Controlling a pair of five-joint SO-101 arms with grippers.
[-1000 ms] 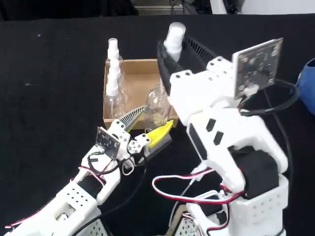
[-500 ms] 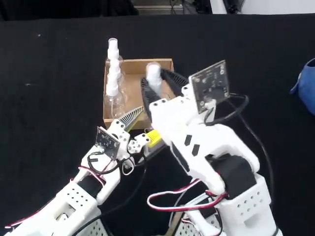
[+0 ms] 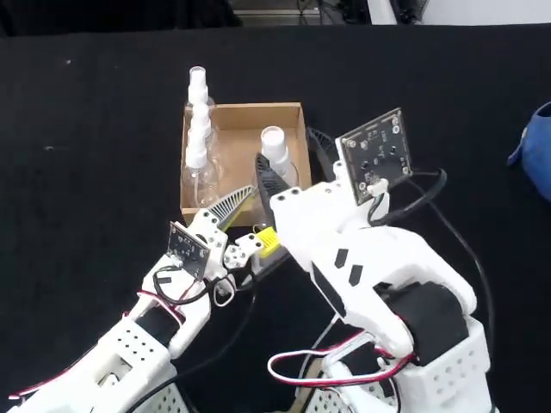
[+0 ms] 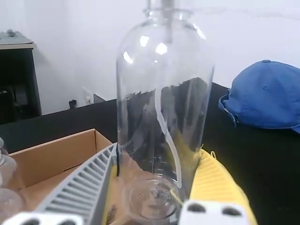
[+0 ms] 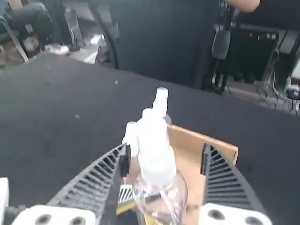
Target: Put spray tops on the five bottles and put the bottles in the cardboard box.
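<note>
R claw (image 5: pixel 161 155) down; 4 bottles (image 3: pixel 200 176), 4 tops (image 3: pixel 198 79)

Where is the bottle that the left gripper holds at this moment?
In the high view the bottle is upright at the cardboard box's near edge, held by the left gripper; the right gripper straddles its spray top.

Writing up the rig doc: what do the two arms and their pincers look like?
The left arm and right arm are white plastic, with red, white and black cables. The left pincer has one grey ribbed finger and one yellow finger; the right pincer has two black ribbed fingers. Each wrist carries a bare circuit board.
</note>
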